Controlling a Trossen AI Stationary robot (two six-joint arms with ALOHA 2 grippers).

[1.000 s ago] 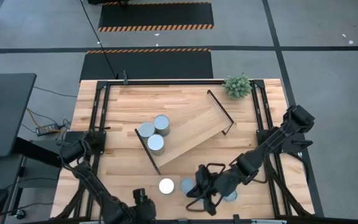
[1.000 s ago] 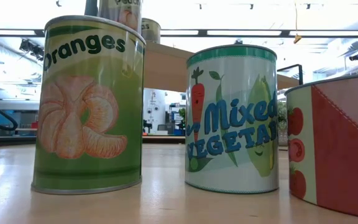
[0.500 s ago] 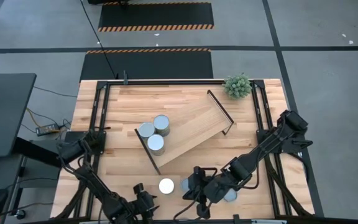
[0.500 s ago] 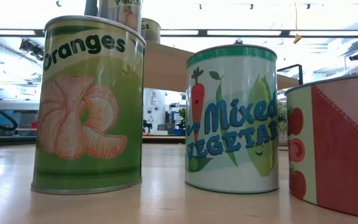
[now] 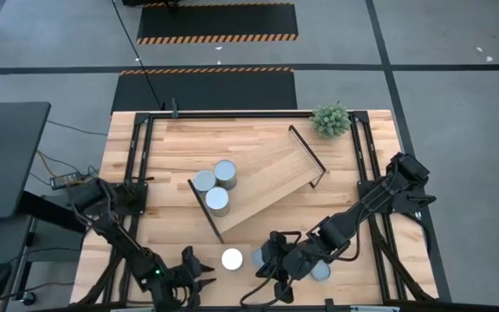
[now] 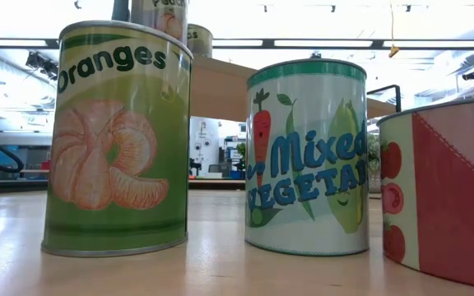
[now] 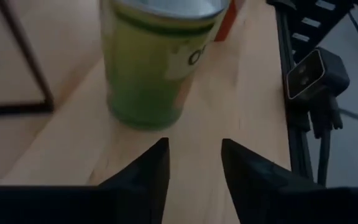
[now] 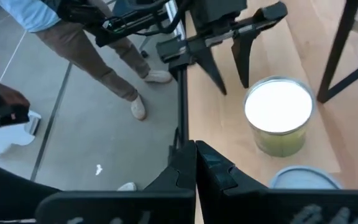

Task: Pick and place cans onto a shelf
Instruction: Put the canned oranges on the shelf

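Beside round white-topped can (image 5: 232,258), left claw (image 5: 199,273) partly open; right claw (image 5: 268,263) pinched closed.

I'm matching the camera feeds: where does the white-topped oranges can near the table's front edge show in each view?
High view: oranges can at front edge, between both grippers.
Low view: big at left.
Left wrist view: just beyond the open fingers.
Right wrist view: white top, centre-right.
Shared landmark: the left gripper facing it.

"Oranges" on the green can (image 6: 118,136); "Mixed Vegetables", partly cut off, on the white can (image 6: 306,156)
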